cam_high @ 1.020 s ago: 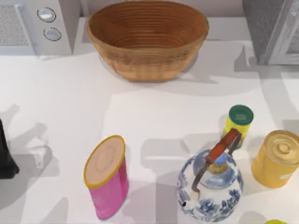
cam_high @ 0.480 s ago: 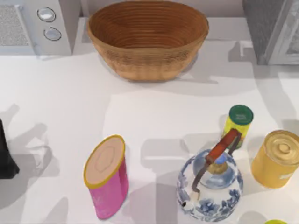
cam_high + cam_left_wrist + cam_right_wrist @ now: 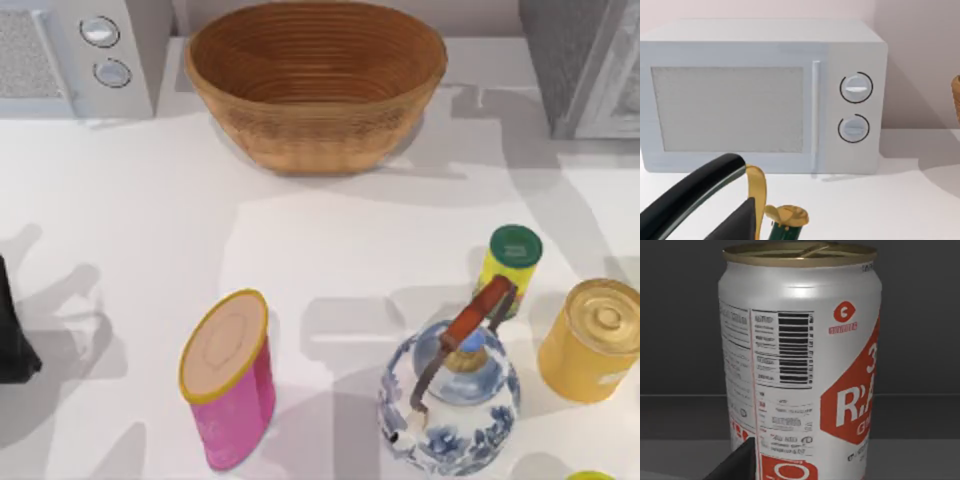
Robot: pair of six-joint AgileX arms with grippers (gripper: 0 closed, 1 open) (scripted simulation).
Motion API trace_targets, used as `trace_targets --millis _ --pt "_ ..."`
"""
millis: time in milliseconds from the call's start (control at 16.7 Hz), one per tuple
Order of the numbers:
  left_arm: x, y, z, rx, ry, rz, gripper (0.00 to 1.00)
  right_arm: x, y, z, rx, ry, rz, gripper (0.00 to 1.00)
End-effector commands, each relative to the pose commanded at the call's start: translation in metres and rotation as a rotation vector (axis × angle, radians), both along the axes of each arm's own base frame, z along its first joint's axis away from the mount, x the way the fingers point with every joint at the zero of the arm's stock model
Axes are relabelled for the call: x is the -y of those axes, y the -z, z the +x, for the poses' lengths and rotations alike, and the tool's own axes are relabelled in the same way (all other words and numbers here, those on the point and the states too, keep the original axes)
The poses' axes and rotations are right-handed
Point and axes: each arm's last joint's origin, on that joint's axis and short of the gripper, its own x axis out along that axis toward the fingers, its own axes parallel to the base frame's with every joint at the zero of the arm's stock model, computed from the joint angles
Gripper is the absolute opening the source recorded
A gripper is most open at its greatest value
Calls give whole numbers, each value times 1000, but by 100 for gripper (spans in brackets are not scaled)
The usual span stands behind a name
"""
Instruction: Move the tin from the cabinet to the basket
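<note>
The tin stands upright, long axis vertical, close before the right wrist camera against dark walls, a dark finger at its base; whether the jaws grip it I cannot tell. Open counter lies before the basket at the far edge, the cabinet far right.

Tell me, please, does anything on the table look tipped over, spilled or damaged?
Nothing stands out: the pink canister, teapot, green-lidded can and gold tin stand upright, and the basket sits level.
</note>
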Motion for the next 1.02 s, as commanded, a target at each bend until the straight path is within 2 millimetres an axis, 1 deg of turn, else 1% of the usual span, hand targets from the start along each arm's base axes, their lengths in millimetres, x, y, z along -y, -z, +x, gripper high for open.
trace_targets --millis 120,240,480,540,660,900,1020 --pt "0 0 0 0 0 0 100 -22 2 8 0 3 1 100" --pt "0 0 0 0 0 0 100 -30 3 11 1 3 1 100" --pt "0 0 0 0 0 0 100 -29 4 12 -2 4 0 100" --pt "0 0 0 0 0 0 100 -29 4 15 -1 3 1 100" --pt "0 0 0 0 0 0 100 -30 2 26 1 3 1 100" --pt "0 0 0 0 0 0 100 -30 2 57 1 3 1 100" --pt "0 0 0 0 0 0 100 -29 3 68 1 3 1 100"
